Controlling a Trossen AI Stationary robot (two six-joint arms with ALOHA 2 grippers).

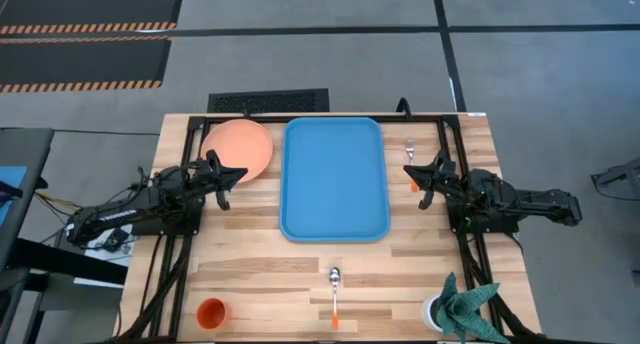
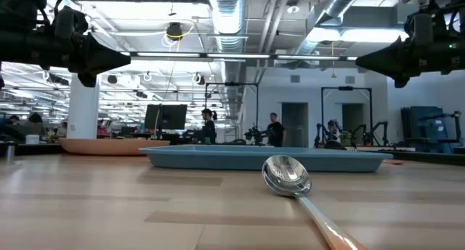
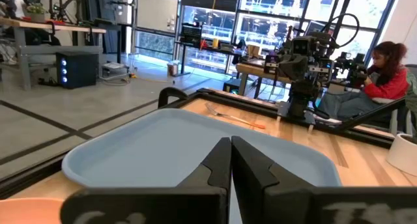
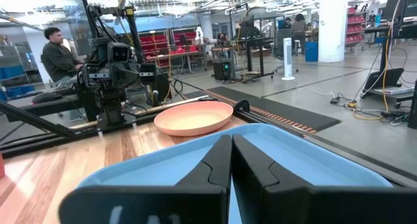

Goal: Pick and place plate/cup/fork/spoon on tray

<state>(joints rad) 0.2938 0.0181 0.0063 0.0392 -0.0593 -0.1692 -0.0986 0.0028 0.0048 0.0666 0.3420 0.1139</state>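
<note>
The blue tray (image 1: 334, 179) lies in the middle of the table, empty. The salmon-orange plate (image 1: 238, 148) lies flat on the table by the tray's far left corner. The fork (image 1: 410, 156) lies right of the tray, near its far end. The spoon (image 1: 334, 292) lies near the front edge, bowl toward the tray. The orange cup (image 1: 211, 312) stands at the front left. My left gripper (image 1: 237, 173) hovers shut beside the plate, pointing at the tray. My right gripper (image 1: 410, 171) hovers shut right of the tray, over the fork's handle.
A white pot with a green cloth in it stands at the front right corner. Black frame rails (image 1: 172, 254) run along both sides of the table. People sit and stand in the room beyond the table.
</note>
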